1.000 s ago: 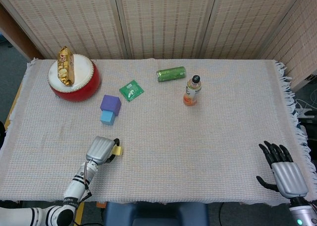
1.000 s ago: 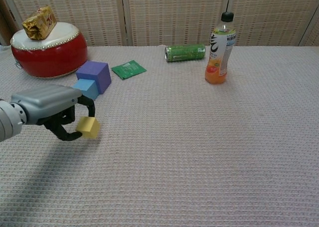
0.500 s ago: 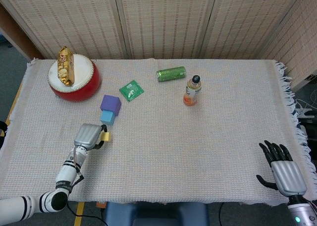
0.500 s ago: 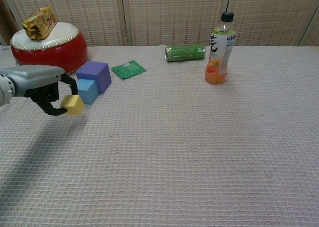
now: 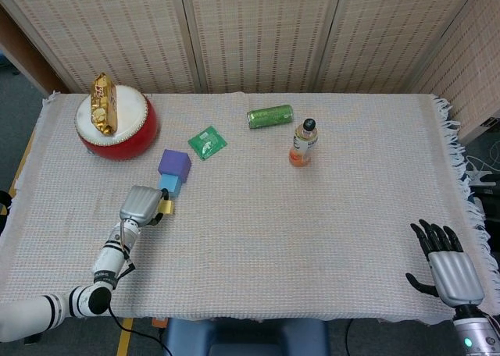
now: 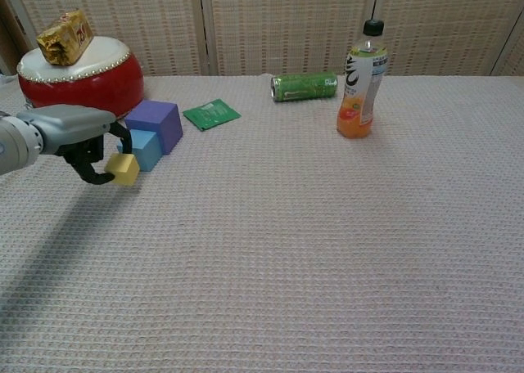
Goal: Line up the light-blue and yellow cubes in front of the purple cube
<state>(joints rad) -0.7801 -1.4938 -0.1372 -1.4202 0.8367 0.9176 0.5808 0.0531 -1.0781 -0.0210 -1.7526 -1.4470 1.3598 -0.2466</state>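
One yellow cube (image 6: 125,168) — pinched in left hand (image 6: 78,136) — near light-blue cube (image 6: 145,149).

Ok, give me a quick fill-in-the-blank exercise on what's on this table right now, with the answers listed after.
1. The left hand holds the ____ cube.
2. The light-blue cube sits against the front of the ____ cube.
3. The green can lies on its ____.
4. A gold packet rests on the ____ drum.

Missing words: yellow; purple; side; red.
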